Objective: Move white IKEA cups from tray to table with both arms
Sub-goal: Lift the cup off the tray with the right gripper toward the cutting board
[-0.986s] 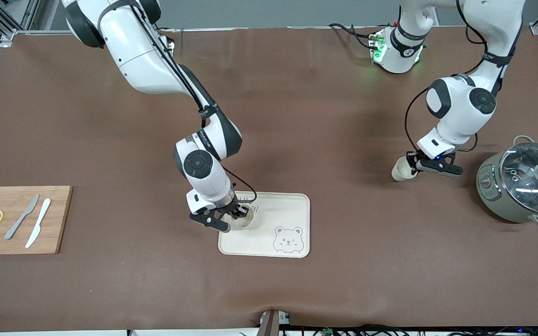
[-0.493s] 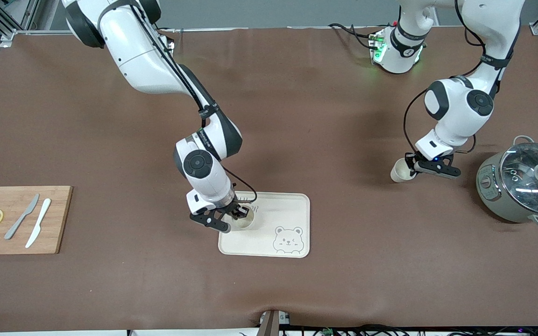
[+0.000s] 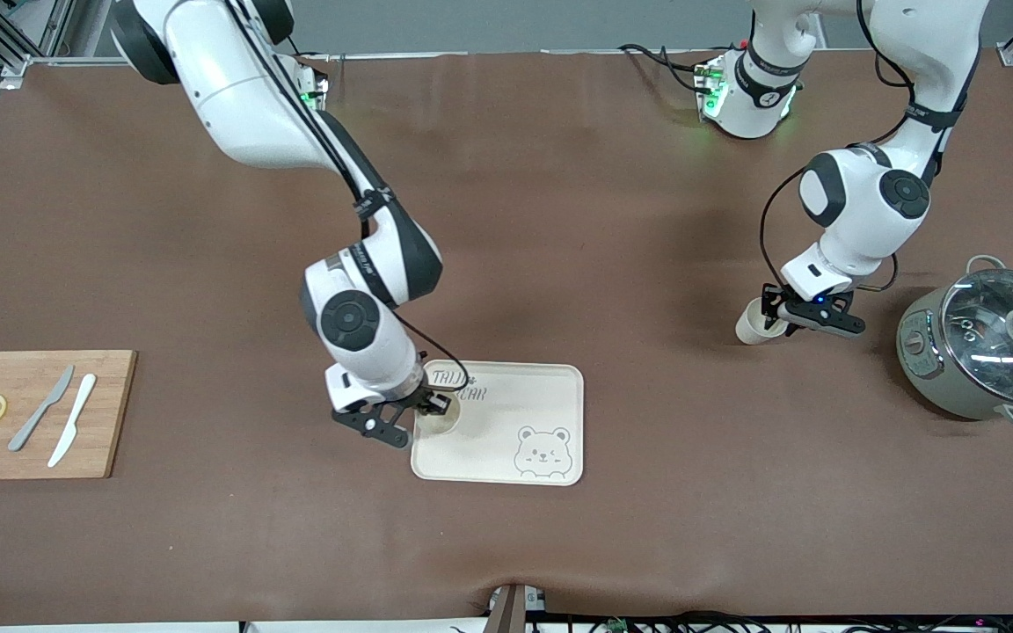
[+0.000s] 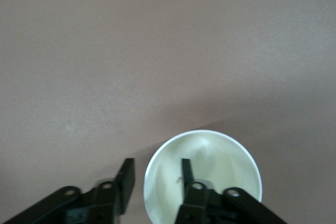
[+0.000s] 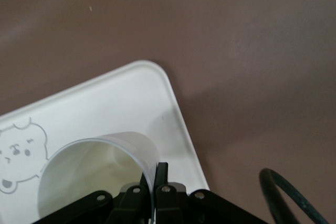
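Lower centre of the front frame: your cream rectangular tray (image 3: 531, 400) shows a bear face and writing, partly hidden. Right gripper (image 3: 430, 406) pinches one cream-white handleless cup (image 3: 439, 419) by its rim above that tray. Centre right, left gripper (image 3: 772, 309) is spread, straddling the second white cup's (image 3: 750, 324) wall on brown matte tabletop (image 3: 559, 220).
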Tool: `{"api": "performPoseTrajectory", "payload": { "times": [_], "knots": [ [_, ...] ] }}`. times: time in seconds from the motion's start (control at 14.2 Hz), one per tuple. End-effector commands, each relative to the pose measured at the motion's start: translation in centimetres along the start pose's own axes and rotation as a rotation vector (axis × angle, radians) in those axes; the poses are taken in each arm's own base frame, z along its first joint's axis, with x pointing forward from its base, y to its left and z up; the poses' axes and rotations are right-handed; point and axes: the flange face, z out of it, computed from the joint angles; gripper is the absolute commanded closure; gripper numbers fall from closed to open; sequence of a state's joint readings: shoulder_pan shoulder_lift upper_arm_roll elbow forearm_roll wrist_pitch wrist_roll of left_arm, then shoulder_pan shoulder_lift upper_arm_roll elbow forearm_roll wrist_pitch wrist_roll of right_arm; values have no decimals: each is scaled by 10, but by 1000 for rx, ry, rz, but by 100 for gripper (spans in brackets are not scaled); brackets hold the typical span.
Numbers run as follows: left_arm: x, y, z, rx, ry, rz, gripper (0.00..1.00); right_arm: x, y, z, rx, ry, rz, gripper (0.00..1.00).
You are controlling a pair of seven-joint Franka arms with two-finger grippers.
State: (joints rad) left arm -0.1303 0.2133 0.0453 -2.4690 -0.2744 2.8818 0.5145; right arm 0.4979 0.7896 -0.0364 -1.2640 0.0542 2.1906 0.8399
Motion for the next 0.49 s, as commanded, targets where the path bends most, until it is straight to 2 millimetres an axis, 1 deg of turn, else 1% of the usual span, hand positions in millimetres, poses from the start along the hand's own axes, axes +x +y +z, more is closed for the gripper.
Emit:
{"api": "performPoseTrajectory", "payload": {
  "times": [0.0, 0.14, 0.21, 0.42],
  "knots": [
    [1, -5, 1, 1, 15, 8, 0, 30, 34, -41, -15, -41, -47, 99],
    [2, -5, 0, 2, 18, 7, 0, 54, 65, -69, -22, -65, -91, 99],
    [2, -6, 0, 2, 19, 4, 0, 62, 80, -77, -32, -93, -107, 96],
    [3, -7, -3, 4, 26, -2, 0, 70, 118, -92, -48, -122, -139, 96]
  ]
}}
